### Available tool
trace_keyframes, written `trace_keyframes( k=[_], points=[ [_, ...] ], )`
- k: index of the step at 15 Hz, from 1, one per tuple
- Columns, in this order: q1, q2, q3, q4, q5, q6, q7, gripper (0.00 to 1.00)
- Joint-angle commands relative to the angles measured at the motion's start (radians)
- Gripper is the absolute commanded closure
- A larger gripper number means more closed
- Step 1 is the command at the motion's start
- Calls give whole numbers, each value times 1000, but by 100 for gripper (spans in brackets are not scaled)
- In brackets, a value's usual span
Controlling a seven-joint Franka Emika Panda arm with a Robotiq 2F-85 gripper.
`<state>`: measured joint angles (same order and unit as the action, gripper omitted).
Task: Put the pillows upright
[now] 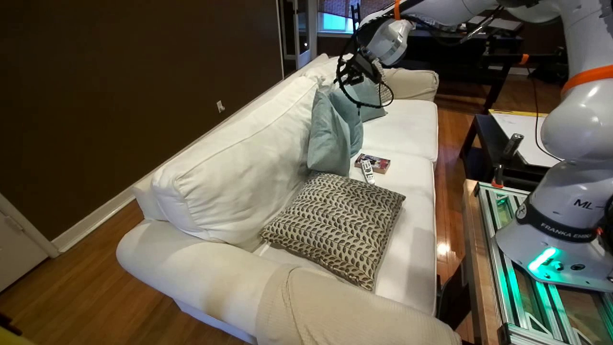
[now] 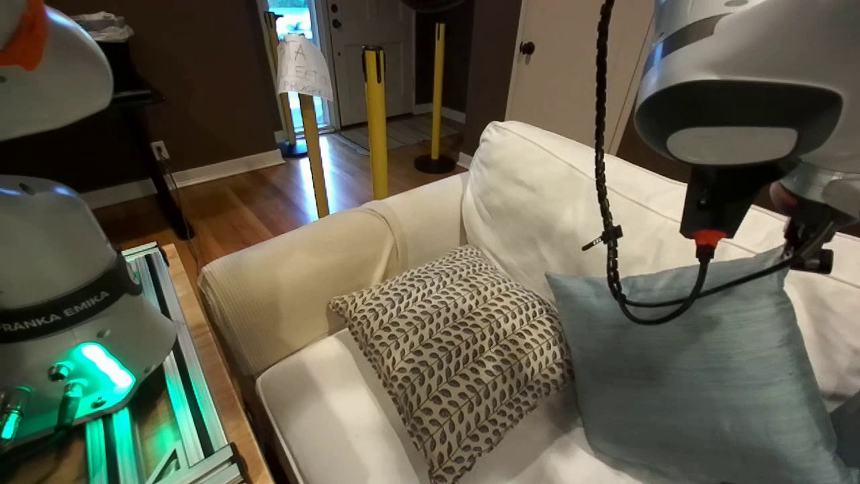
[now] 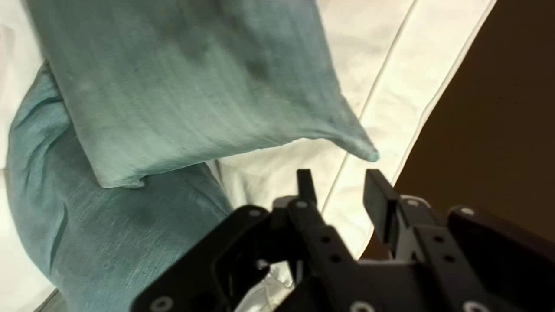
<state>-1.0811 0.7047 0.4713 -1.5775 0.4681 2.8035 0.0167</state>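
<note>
white sofa [image 1: 414,230] carries the patterned pillow [image 1: 335,220], lying between armrest [image 1: 268,287] and a teal pillow [image 2: 692,376]; probably light and soft, best pinched by a corner. the pincer [image 3: 341,188] hangs spread, holding nothing, near the teal one.

White sofa [image 1: 414,211]: patterned pillow [image 1: 337,220] lying down, teal pillows [image 1: 329,139] on edge near backrest [image 1: 239,158], book-like item [image 1: 381,164], remote [image 1: 367,171].
</note>
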Motion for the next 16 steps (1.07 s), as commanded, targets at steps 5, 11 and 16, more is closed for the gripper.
trace_keyframes(
  k=[5,11,16],
  points=[
    [207,9,-239,68,18,-44,23,4],
    [201,-123,-220,-22,-21,-302,-78,0],
    [347,-251,-374,-129,-33,-557,-132,0]
  ],
)
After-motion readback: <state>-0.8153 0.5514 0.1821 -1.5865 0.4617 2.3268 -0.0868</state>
